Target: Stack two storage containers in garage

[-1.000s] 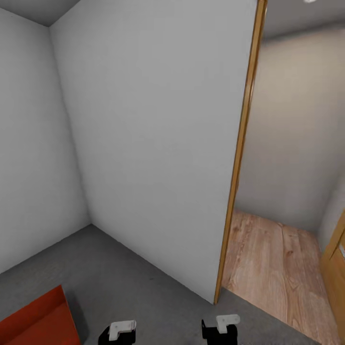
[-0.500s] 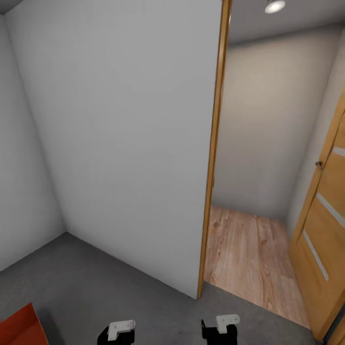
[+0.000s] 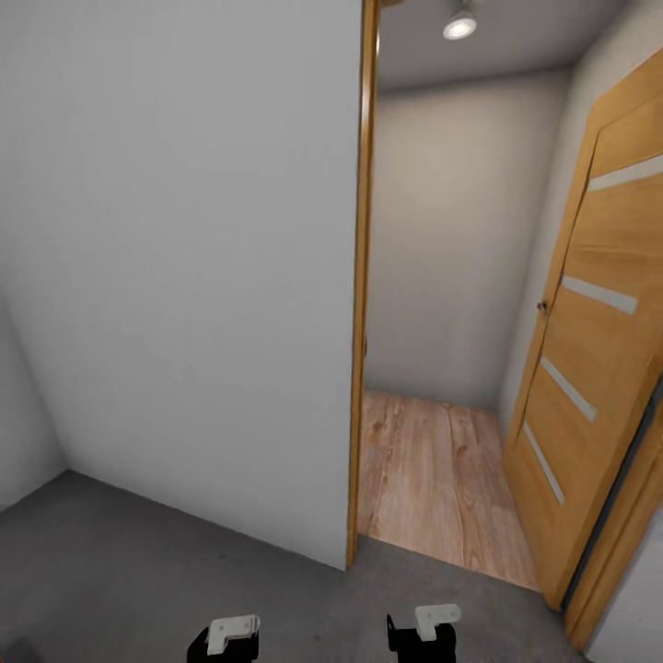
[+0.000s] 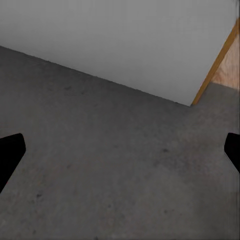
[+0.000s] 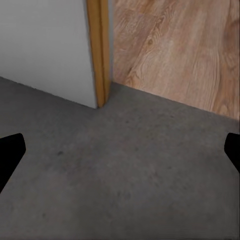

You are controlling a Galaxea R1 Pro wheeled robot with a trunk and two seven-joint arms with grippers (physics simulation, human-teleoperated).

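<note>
Both claws, left gripper point(image 4: 120, 150) and right gripper point(image 5: 120, 150), apparently spread and empty over the garage floor point(image 3: 120, 552), face the doorway, where the open door point(image 3: 589, 368) could snag a wide turn

Dark grey mottled concrete floor point(image 3: 138, 562) runs up to the base of the plain white wall point(image 3: 184, 276). At the orange-wood door frame point(image 3: 361, 368) it butts against light wood plank flooring point(image 3: 442, 479) in the room beyond. Seam between them is straight. Same concrete-to-plank edge in the right wrist view.
</note>
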